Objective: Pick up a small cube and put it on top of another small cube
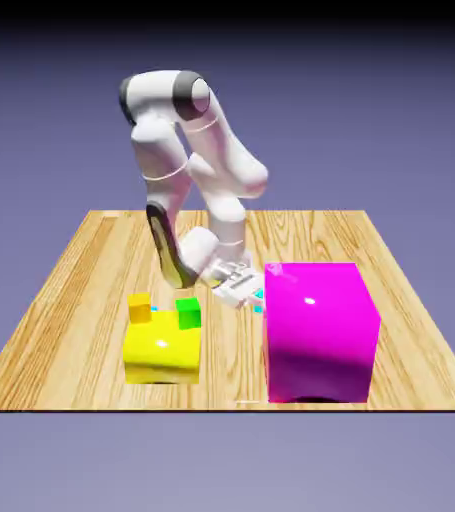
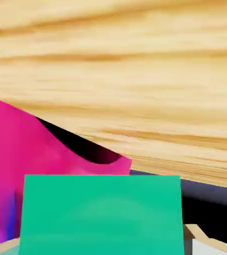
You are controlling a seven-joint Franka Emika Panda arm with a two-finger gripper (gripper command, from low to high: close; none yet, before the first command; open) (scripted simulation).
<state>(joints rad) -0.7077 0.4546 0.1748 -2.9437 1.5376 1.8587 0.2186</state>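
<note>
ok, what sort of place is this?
Looks like a simulated tabletop test scene: white robot arm, plain blue-violet backdrop, and flat-colored blocks, one magenta, one yellow, on a wood-grain table.

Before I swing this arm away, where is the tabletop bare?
The wooden table shows bare wood between the glossy yellow block and the big magenta block. It's crowded where the white gripper nears the magenta block.
</note>
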